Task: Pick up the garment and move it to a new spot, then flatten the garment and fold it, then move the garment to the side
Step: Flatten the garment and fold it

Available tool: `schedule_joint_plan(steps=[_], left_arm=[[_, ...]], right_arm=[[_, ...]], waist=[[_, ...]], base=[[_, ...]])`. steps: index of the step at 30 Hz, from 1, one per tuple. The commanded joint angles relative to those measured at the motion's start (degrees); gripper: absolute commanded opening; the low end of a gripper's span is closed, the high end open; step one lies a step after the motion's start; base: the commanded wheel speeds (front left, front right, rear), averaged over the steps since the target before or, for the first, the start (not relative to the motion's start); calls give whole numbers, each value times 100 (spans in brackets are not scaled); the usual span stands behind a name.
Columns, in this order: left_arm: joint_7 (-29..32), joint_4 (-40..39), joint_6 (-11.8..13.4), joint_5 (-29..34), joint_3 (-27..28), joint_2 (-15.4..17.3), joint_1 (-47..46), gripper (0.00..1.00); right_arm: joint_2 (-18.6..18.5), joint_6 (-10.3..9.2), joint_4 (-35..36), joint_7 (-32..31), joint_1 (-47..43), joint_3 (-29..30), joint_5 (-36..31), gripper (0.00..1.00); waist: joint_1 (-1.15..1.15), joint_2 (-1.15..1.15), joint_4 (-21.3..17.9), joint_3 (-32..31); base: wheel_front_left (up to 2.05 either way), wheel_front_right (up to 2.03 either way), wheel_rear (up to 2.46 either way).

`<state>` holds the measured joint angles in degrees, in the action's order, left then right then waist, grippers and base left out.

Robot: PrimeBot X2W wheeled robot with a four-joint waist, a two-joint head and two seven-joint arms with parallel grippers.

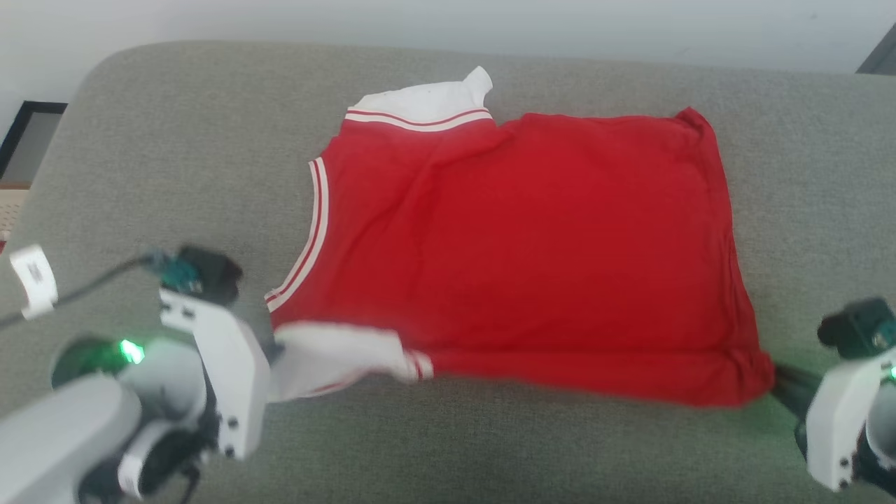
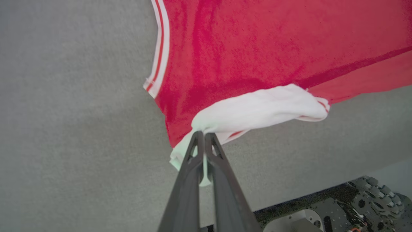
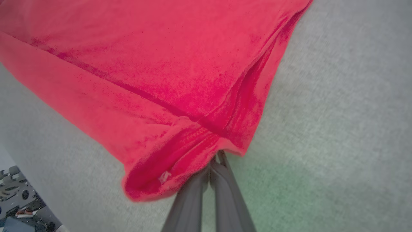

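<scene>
Head view shows the garment [image 1: 518, 259] spread on the grey cushion [image 1: 175, 140]. My left gripper [image 2: 203, 135] pinches its white near corner; the right gripper [image 3: 217, 158], pressed together, seems to pinch the red hem. I'd lift both evenly, keeping the edge taut.

Soft matt red cloth: garment [image 1: 525, 245]. Coarse grey woven fabric, matt: cushion [image 1: 175, 154]. Smooth dark plastic: left gripper [image 2: 203, 134].
</scene>
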<state>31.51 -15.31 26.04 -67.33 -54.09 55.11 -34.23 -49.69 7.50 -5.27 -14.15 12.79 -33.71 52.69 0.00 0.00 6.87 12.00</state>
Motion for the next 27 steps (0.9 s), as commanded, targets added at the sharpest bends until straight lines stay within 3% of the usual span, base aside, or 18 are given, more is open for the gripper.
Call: schedule_joint_plan(steps=[1, 6, 11, 12, 27], left_arm=[[-45, 109, -158, 176, 56, -11, -288, 0], [-84, 726, -686, 530, 105, -232, -987, 0], [-107, 1799, -1296, 714, 66, -669, -1638, 0], [-107, 1799, -1296, 714, 66, -669, -1638, 0], [-376, 5207, -2749, 641, -129, -2210, -2584, 0]], right_arm=[[153, 0, 35, -67, 172, 152, -122, 0], [575, 0, -133, -302, 605, 458, -553, 0], [1056, 0, -501, -473, 1150, 594, -1064, 0], [1056, 0, -501, -473, 1150, 594, -1064, 0], [2208, -1, -2389, -571, 2728, 383, -1753, 0]], waist=[[0, 0, -41, 36], [0, 0, -108, 153], [0, 0, -146, 320], [0, 0, -146, 320], [0, 0, -224, 783]], base=[[0, 0, 0], [0, 0, 0], [0, 0, 0], [0, 0, 0], [0, 0, 0]])
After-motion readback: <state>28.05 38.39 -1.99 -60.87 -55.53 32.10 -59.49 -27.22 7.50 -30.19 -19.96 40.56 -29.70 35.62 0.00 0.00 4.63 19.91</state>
